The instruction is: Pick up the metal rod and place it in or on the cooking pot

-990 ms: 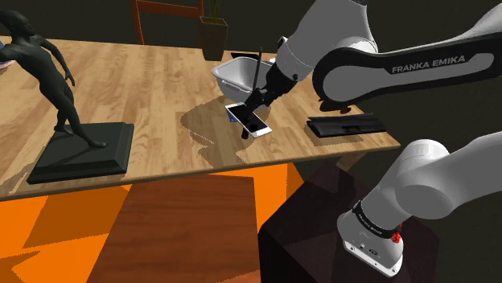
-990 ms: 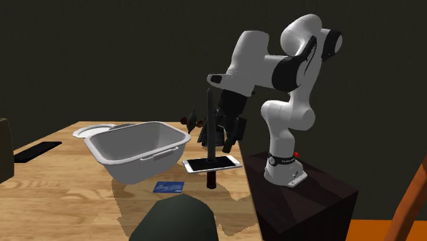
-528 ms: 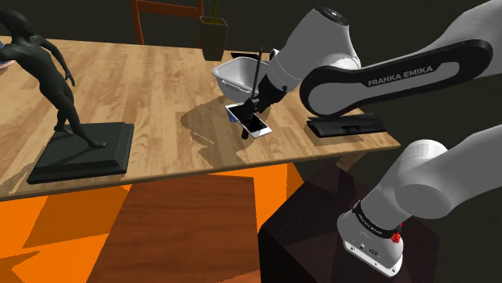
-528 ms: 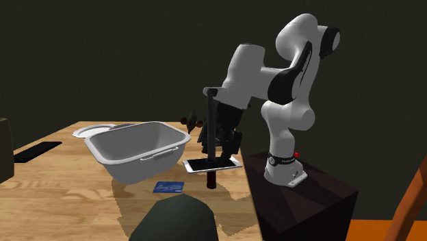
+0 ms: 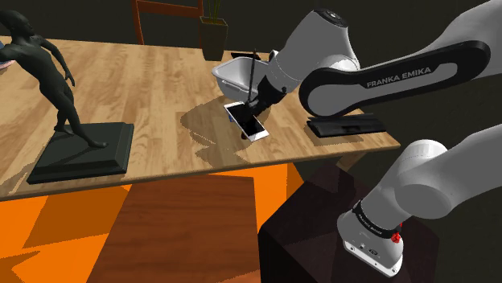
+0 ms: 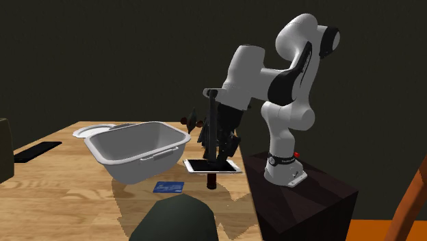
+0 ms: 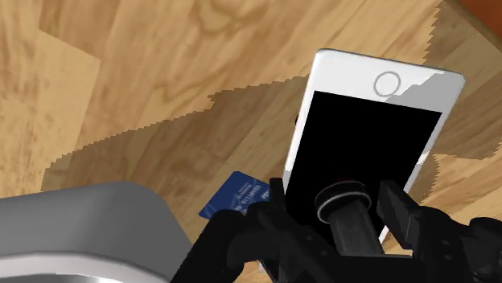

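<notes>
**Gripper.** The gripper [image 7: 338, 211] points down at the surface [image 5: 161, 88]. Its 2 black fingers stand close on either side of the metal rod [image 7: 347, 223] and appear pressed against it. I judge this a clasp, since the rod stands near upright with nothing else to prop it. The hold is at about mid-length, so part of the rod rises above the hand and part projects below.

**Rod position.** The lower end hangs low over the surface, near the edge on the stand's side. It shows beneath a white-framed phone [image 7: 366, 137] that sits up on the rod, above the table, with its screen up. Whether the tip touches the surface cannot be told.

**Adjacent items.** A blue card [image 7: 240, 197] lies flat between the phone and the cooking pot [image 6: 126, 164]. The pot is a pale grey, basin-shaped vessel with an open top, standing upright near the gripper.

**Assessment.**
- **Progress:** the grasp looks made, but the transfer is not yet done.
- **Next move:** the rod needs a lift so its lower end clears the pot's wall, then a short carry over the rim.
- **Risk 1:** a low tip may drag the phone or the card.
- **Risk 2:** a long rod gripped at 1 point may pivot between the fingers.

**Further out.** A dark statue [image 5: 52, 72] on its base and a flat black item [image 5: 344, 125] both lie well apart from the likely path and are of no concern.
</notes>
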Robot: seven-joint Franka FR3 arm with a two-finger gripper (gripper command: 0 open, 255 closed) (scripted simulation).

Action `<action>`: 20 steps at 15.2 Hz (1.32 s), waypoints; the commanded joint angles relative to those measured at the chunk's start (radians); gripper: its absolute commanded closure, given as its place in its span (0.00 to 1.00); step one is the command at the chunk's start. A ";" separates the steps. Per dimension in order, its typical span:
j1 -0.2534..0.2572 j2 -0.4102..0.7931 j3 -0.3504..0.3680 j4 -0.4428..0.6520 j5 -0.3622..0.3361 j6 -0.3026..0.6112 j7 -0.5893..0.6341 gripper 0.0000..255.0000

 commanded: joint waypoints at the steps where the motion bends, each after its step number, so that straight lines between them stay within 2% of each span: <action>1: 0.000 0.000 0.000 0.000 0.000 0.000 0.000 1.00; 9: 0.000 0.000 0.000 0.000 0.000 0.000 0.000 1.00; 20: 0.008 -0.063 -0.023 0.104 0.008 -0.167 -0.018 1.00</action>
